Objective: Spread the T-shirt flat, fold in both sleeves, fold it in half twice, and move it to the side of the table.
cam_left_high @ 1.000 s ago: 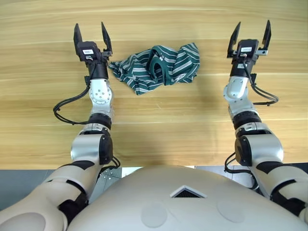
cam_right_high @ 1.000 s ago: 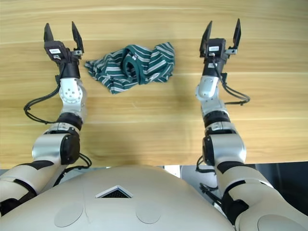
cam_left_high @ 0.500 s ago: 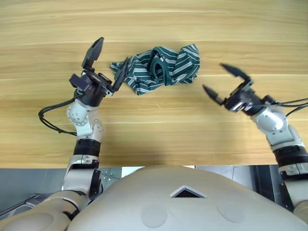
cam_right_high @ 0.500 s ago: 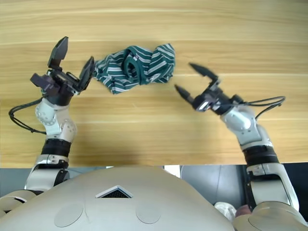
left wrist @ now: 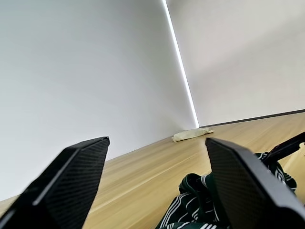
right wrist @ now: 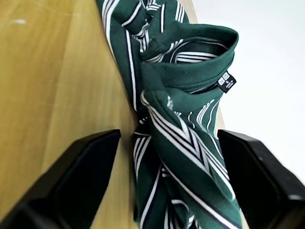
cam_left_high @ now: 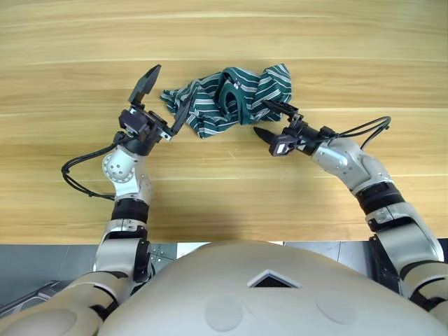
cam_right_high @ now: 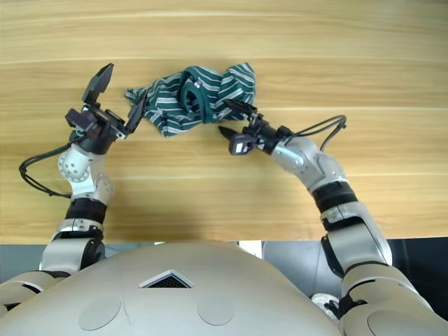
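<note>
The T-shirt (cam_left_high: 231,96), dark green with white stripes, lies crumpled in a heap on the wooden table (cam_left_high: 224,175); its collar and label face up (right wrist: 200,67). My left gripper (cam_left_high: 162,98) is open at the heap's left end, one finger raised over the table, the other at the cloth's left tip. My right gripper (cam_left_high: 271,119) is open and points at the heap's near right edge, its fingers (right wrist: 86,171) spread on either side of the fabric. The left wrist view looks across the shirt (left wrist: 205,205) between its black fingers (left wrist: 71,176).
Bare wood runs all around the heap, with wide room behind it and to both sides. A small pale object (left wrist: 190,135) lies far off on the table by the wall. The near table edge (cam_left_high: 224,241) runs below the arms.
My right gripper has swung in from the right to the shirt's near right edge. The left gripper has edged closer to the cloth's left tip. The shirt has not moved.
</note>
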